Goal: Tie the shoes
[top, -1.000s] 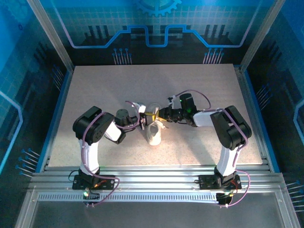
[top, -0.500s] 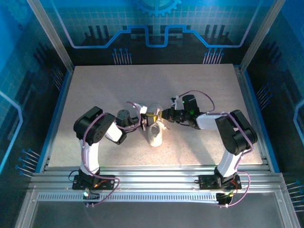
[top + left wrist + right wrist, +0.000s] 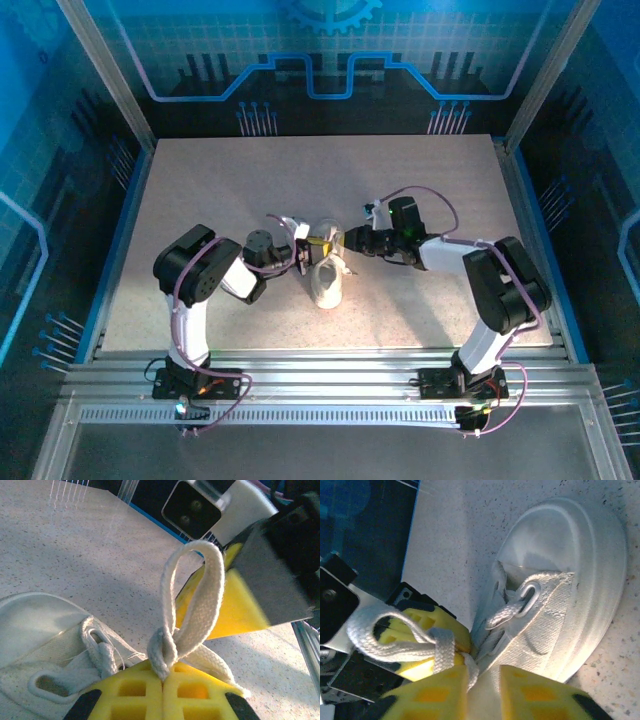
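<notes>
The white shoe (image 3: 326, 281) lies mid-table with its heel towards the arms, and my two grippers meet over its laced far end. My left gripper (image 3: 306, 257) comes in from the left. In the left wrist view its yellow pads (image 3: 162, 680) are shut on the base of a white lace loop (image 3: 200, 600) that stands up above them. My right gripper (image 3: 347, 244) reaches in from the right. In the right wrist view its pads (image 3: 484, 677) stand apart, with a lace strand (image 3: 472, 672) lying against the left pad. Beyond them the shoe's toe cap (image 3: 570, 555) shows.
The speckled table (image 3: 220, 190) stretches wide on all sides of the shoe. Blue panel walls (image 3: 60, 150) and metal frame posts enclose it. Aluminium rails (image 3: 330, 365) run along the near edge by the arm bases.
My right gripper's jaws have parted after being shut, and that arm's elbow has swung out to the right. The left gripper stays shut on the lace loop.
</notes>
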